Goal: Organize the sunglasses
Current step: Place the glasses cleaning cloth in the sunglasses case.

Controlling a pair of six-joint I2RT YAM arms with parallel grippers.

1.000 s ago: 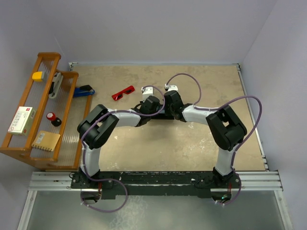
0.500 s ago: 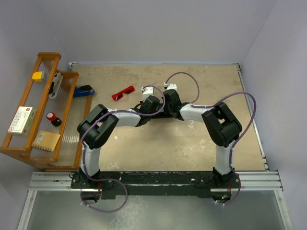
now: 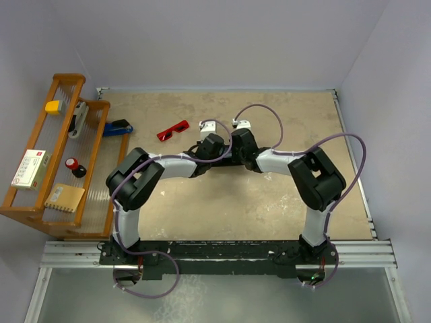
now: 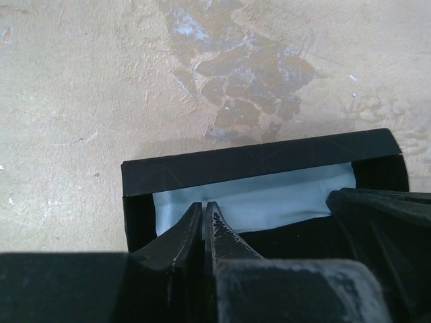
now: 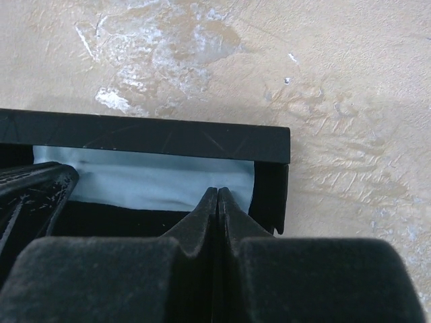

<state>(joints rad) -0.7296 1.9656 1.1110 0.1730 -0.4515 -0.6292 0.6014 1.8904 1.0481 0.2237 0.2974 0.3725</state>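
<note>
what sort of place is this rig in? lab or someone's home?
Probably a lab data-collection cell, not a home: plain walls box in a worn table, the arms are mounted on an aluminium rail, and a wooden rack holds assorted small props.

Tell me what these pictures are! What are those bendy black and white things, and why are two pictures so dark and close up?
The bendy things are two robot arms bolted to a table. The wide picture is taken from above. The two close-up ones come from small cameras on the arms' wrists, so each shows its own pincers. The left gripper and the right gripper are both pinched shut. Their tips sit at a light blue cloth inside an open black case. I cannot tell if they are pinching the cloth. The red sunglasses lie on the table, a little left of where the arms meet, and nothing touches them. A wooden rack holding small things stands on the left.
</note>
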